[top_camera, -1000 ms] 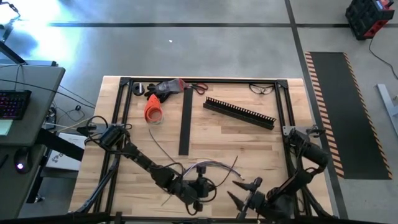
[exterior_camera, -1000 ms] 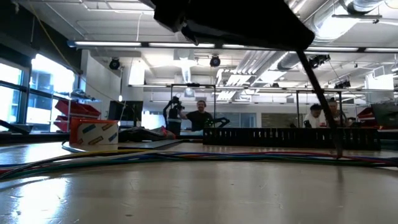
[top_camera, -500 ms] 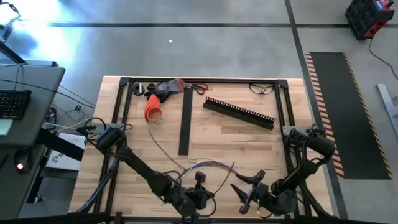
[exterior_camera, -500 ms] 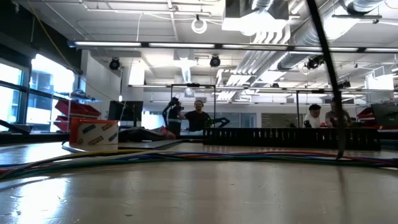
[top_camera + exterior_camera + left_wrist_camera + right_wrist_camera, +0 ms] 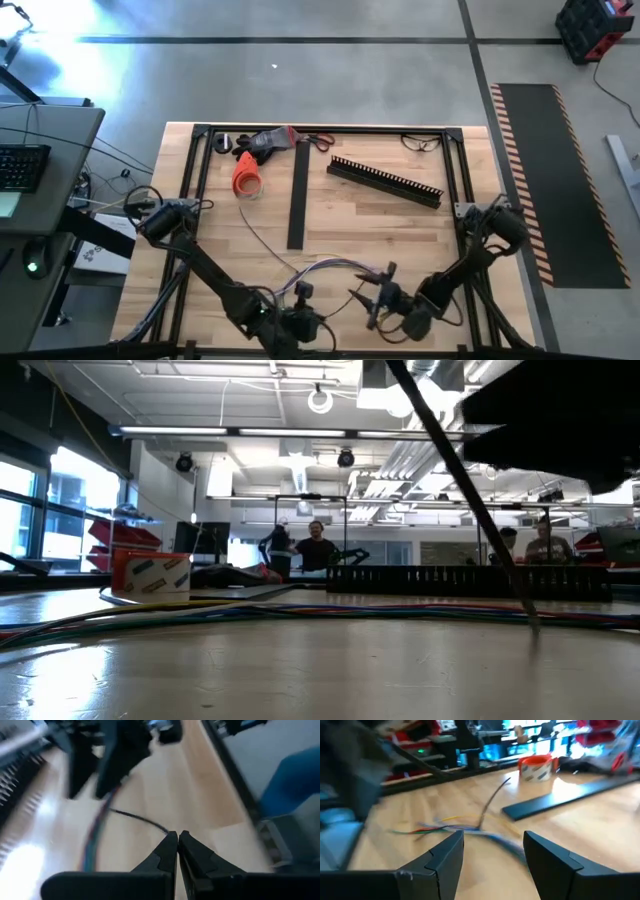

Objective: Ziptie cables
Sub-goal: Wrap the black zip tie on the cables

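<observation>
The cables (image 5: pixel 335 268) lie on the wooden table (image 5: pixel 400 225) toward its near edge, a loose arc of thin grey and purple wires between the two grippers, with one long thin strand running away from the bunch toward the orange tape roll (image 5: pixel 246 176). In the low view the cables (image 5: pixel 300 610) show as a flat band of coloured strands across the tabletop, and a thin dark strand slants down to the table at the right side of that picture.

The left gripper (image 5: pixel 300 292) sits low at the near edge, just beside the near-left end of the bunch; in the left wrist view its fingers (image 5: pixel 167 851) are pressed together tip to tip with a thin dark strand running out from between them, and coloured strands lie on the wood ahead.

The right gripper (image 5: pixel 372 292) is just right of the bunch, near its splayed ends. In the right wrist view its fingers (image 5: pixel 447 855) stand spread wide apart, with the cables (image 5: pixel 455 829) lying on the wood beyond the gap, not touched.

Farther back on the table lie a flat black strip (image 5: pixel 298 200), a black slotted channel (image 5: pixel 385 181), and red-handled scissors (image 5: pixel 318 141) at the far edge. In the low view people (image 5: pixel 318 547) show in the room behind
</observation>
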